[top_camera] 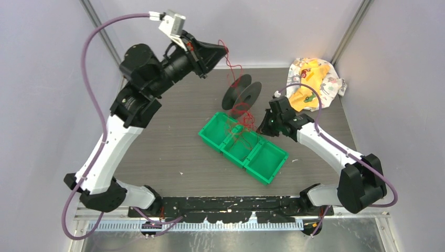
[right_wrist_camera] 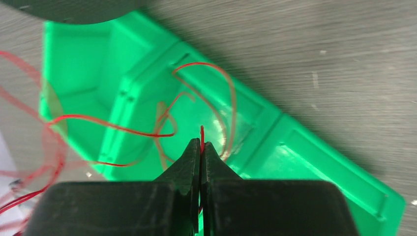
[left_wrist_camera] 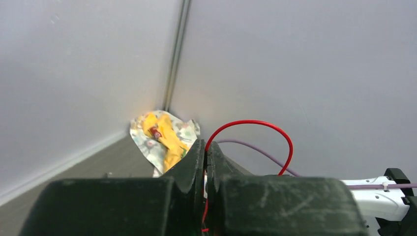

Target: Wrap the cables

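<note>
Two grippers are each clenched on the cables (top_camera: 241,111), yet much of the wire is hard to follow. In the top view the left gripper (top_camera: 223,50) is raised at the far edge of the table (top_camera: 168,142). The strand it pinches shows only as a faint red thread dropping toward the spool (top_camera: 242,93), and where the two meet cannot be made out. The right gripper (top_camera: 261,124) sits low beside the tray (top_camera: 273,169), its fingers hiding the point of grip. From the left wrist, the left gripper (left_wrist_camera: 205,147) has its jaws pressed together with the cables (left_wrist_camera: 255,122) coming out between them. The wire arches up and over to the right, then drops behind the gripper body, so its far run is cut off. A crumpled wrapper (left_wrist_camera: 164,135) lies beyond in the corner. From the right wrist, the right gripper (right_wrist_camera: 201,147) is closed on a short red tip that pokes up just above the jaws, over the tray (right_wrist_camera: 314,162). A dark curved edge at the top left is cut off by the frame and may be the spool. The cables (right_wrist_camera: 113,127) are hair-thin, bright red and springy. They lie in loose loops across the tray's end and middle compartments and spill off its left side in a blurred tangle.
</note>
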`<move>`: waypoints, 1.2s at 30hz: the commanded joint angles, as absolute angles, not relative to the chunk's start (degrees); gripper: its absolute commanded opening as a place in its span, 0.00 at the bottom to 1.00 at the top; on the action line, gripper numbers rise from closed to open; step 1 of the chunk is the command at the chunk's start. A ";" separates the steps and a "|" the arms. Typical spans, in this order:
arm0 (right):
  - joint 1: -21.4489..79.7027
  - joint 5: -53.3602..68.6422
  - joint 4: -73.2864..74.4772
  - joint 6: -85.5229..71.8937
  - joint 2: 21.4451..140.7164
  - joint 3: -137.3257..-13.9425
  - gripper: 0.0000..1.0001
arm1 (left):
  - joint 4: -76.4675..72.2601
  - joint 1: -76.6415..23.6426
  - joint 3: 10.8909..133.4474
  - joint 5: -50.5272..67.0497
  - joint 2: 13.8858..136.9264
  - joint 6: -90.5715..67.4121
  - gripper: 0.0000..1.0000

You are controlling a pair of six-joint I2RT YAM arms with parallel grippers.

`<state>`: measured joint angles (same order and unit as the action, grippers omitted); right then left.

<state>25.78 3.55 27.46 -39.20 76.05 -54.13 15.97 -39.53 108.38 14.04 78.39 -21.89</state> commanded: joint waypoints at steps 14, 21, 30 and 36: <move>24.55 -7.68 27.43 -38.28 78.02 -50.77 0.01 | 5.56 -39.46 105.49 -9.96 61.59 -8.20 0.01; 24.59 -7.30 27.27 -37.87 73.54 -51.91 0.00 | 9.72 -39.48 108.23 -4.65 62.98 -10.71 0.00; 24.53 -8.60 31.28 -36.85 69.44 -55.46 0.35 | 14.82 -39.49 112.48 13.39 75.51 -23.15 0.00; 24.57 -8.64 34.54 -35.58 63.57 -60.01 0.59 | 19.39 -39.51 112.94 18.61 81.46 -25.34 0.01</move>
